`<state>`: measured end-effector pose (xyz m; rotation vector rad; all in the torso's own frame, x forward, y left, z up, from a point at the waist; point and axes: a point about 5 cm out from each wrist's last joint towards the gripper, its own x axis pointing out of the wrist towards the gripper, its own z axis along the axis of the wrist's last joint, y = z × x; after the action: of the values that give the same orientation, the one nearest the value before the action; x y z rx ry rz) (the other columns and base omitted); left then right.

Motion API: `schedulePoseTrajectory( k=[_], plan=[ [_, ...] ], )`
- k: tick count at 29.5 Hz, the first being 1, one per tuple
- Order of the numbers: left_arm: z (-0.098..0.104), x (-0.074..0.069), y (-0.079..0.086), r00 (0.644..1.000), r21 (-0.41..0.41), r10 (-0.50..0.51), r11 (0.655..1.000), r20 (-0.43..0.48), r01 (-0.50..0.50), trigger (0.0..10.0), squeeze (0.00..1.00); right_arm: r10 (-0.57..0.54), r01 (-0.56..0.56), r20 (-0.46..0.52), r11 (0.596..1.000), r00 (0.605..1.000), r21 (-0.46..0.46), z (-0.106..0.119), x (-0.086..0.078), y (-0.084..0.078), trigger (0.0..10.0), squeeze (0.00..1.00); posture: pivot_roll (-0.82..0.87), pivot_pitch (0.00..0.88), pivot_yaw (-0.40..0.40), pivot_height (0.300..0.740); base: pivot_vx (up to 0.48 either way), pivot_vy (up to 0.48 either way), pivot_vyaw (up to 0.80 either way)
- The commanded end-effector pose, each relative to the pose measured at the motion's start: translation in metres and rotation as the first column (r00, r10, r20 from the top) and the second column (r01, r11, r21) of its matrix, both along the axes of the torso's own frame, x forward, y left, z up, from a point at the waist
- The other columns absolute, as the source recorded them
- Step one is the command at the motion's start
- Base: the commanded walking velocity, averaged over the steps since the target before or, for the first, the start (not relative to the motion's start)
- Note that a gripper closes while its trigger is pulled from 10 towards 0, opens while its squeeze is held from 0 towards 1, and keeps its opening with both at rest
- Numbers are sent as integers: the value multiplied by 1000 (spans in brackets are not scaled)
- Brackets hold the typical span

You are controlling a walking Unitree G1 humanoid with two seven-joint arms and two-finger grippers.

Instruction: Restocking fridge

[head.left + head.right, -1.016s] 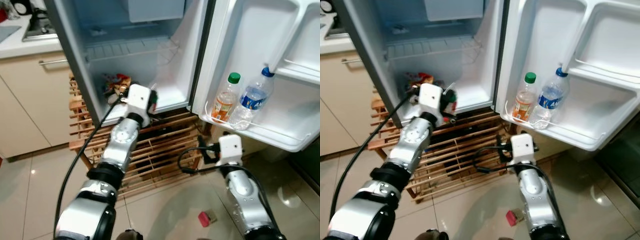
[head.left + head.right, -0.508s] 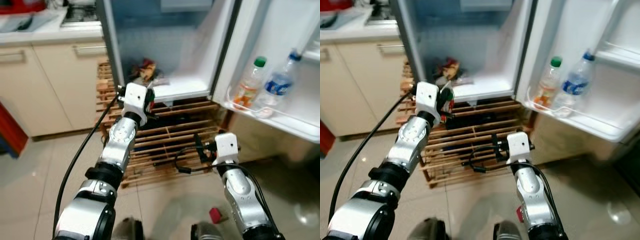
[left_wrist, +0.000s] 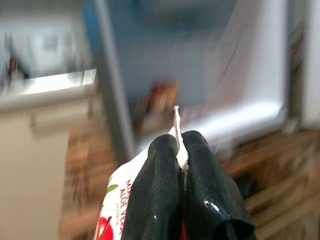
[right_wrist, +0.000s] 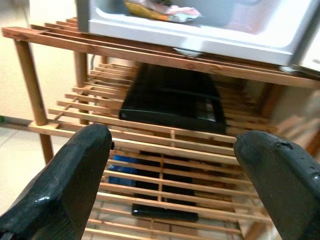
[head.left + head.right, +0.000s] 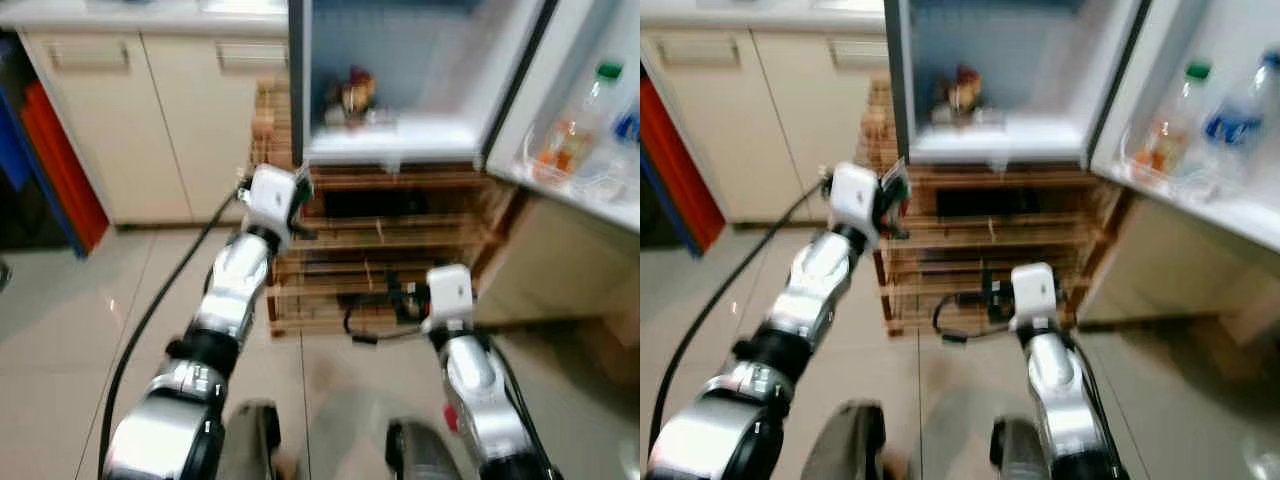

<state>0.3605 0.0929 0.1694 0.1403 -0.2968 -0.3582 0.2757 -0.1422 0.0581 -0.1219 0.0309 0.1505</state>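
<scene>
The view has pulled back and swung left since a second ago: the fridge [image 5: 400, 150] now sits higher and smaller, more cabinets [image 5: 150, 120] show beside it, and my left arm has come away from the fridge floor. My left gripper [image 3: 181, 165] is clamped on a white pouch [image 3: 116, 205], its sealed edge poking up between my fingertips; it bears red fruit, a green leaf and the words "ALOE VERA". I hold it before the wooden rack [image 5: 390, 250], below the fridge's open compartment, where some blurred packets [image 5: 350, 95] lie. My right gripper [image 4: 175, 165] hangs spread wide, empty, facing the rack's slats and a black box [image 4: 172, 100] on it. Two bottles [image 5: 580, 130] stand in the door shelf.
</scene>
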Motion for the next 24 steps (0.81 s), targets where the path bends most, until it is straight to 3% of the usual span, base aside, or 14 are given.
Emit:
schedulePoseTrajectory(
  k=[1, 3, 4, 8, 15, 24],
  plan=[
    [25, -3, -15, 990, 14, -72, 997, 121, 71, 10000, 0, -27, 27, 43, 1000, 999, -5, 8, 3, -7, 10000, 541, -171, 0, 19, 638, 435, 0, -663],
    [31, -5, -18, 983, 27, -88, 996, 162, 85, 10000, 0, -28, 28, 48, 1000, 998, -4, 9, 3, -7, 10000, 541, -171, 0, 19, 638, 435, 0, -650],
    [43, -11, -23, 963, 40, -123, 992, 239, 116, 10000, 0, -24, 25, 65, 1000, 998, -12, 11, 3, -7, 10000, 541, -171, 0, 19, 638, 435, 0, -644],
    [51, -16, -30, 942, 78, -165, 986, 290, 149, 10000, 0, -10, 13, 88, 999, 996, -34, 13, 3, -5, 10000, 541, -167, 0, 18, 638, 432, 0, -161],
    [44, -7, -16, 978, -17, -93, 995, 187, 97, 10000, 0, -4, 7, 85, 1000, 996, -30, 11, 2, -3, 10000, 541, -166, 0, 20, 638, 410, 248, 0],
    [46, -6, -16, 978, -7, -90, 996, 188, 92, 10000, 0, 28, -27, 92, 1000, 995, -10, 12, 2, 1, 10000, 537, -163, 0, 17, 638, 351, 328, 0]
  ],
)
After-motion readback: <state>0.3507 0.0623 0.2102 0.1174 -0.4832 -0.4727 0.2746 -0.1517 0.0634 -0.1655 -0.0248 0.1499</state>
